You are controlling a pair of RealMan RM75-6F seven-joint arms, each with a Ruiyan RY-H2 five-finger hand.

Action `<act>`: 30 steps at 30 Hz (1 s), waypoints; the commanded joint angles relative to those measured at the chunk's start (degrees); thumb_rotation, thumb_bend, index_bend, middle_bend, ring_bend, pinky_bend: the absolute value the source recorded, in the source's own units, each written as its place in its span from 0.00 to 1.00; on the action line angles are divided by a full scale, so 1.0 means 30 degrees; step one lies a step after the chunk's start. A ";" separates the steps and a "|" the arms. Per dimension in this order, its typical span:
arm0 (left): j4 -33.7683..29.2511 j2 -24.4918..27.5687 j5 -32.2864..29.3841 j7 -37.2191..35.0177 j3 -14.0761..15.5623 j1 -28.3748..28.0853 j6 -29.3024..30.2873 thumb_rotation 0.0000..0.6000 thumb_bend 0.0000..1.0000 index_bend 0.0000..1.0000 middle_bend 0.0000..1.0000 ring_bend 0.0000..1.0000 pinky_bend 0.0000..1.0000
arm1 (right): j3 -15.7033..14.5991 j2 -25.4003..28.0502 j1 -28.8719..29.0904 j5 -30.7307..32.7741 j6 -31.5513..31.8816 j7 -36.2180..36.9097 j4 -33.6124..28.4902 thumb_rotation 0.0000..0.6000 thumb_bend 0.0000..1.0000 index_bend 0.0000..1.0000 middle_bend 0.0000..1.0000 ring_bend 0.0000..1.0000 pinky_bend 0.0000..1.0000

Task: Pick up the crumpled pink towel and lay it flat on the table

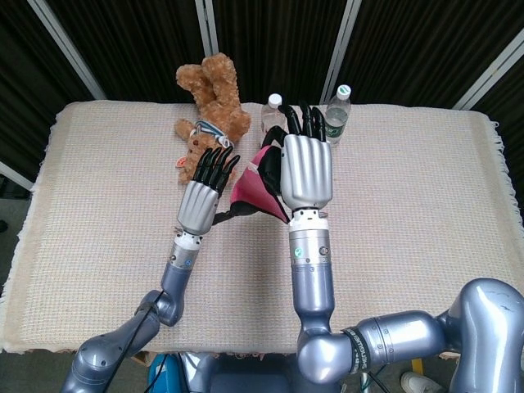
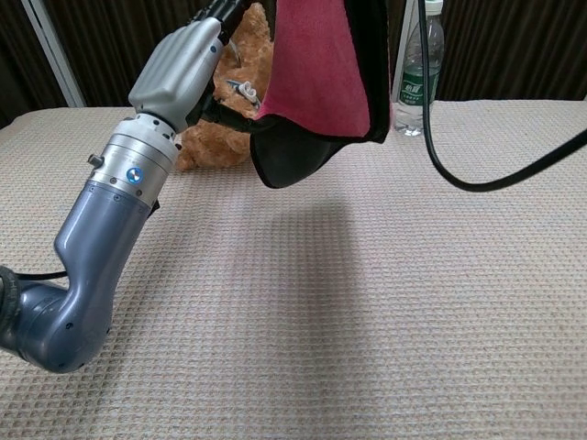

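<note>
Both hands are raised above the middle of the tabletop [image 1: 409,205], which is covered by a cream woven cloth. The right hand [image 1: 306,168] stands with its metal back to the camera and dark fingers pointing away; the pink towel [image 1: 258,190] hangs bunched at its left side, showing a dark edge. The left hand [image 1: 203,196] sits just beside the towel's lower corner, though its grip there is hidden. Behind them a brown teddy bear [image 1: 209,115] lies near the far edge, with two water bottles [image 1: 338,110] standing upright to its right.
</note>
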 commanded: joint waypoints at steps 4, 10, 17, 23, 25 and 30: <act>-0.0071 0.0191 -0.0503 -0.0370 -0.0272 0.0240 -0.0141 1.00 0.16 0.00 0.00 0.00 0.00 | -0.0169 0.0133 -0.0076 0.0033 0.0004 0.0232 -0.0028 1.00 0.59 0.70 0.20 0.01 0.00; -0.0060 0.0498 -0.0798 -0.0664 -0.0244 0.0680 -0.0299 1.00 0.19 0.23 0.00 0.00 0.00 | -0.0227 0.0398 -0.0276 0.0128 -0.0070 0.0569 -0.0035 1.00 0.59 0.70 0.20 0.01 0.00; -0.0022 0.0889 -0.1015 -0.0764 -0.0169 0.1000 -0.0470 1.00 0.30 0.54 0.00 0.00 0.00 | -0.0466 0.0661 -0.0464 0.0176 -0.0173 0.0831 -0.0113 1.00 0.59 0.70 0.20 0.01 0.00; -0.0076 0.1193 -0.1152 -0.0789 -0.0113 0.1073 -0.0736 1.00 0.32 0.49 0.01 0.00 0.00 | -0.0585 0.0875 -0.0640 0.0282 -0.0276 0.1098 -0.0167 1.00 0.59 0.70 0.20 0.01 0.00; -0.0182 0.1259 -0.1141 -0.0815 -0.0037 0.1120 -0.0755 1.00 0.29 0.42 0.01 0.00 0.00 | -0.0612 0.0942 -0.0669 0.0339 -0.0351 0.1167 -0.0171 1.00 0.59 0.70 0.20 0.01 0.00; -0.0909 0.1305 -0.0964 -0.0906 0.0372 0.1450 -0.0714 1.00 0.18 0.28 0.00 0.00 0.00 | -0.0771 0.0960 -0.0611 0.0309 -0.0475 0.1338 -0.0286 1.00 0.59 0.70 0.20 0.01 0.00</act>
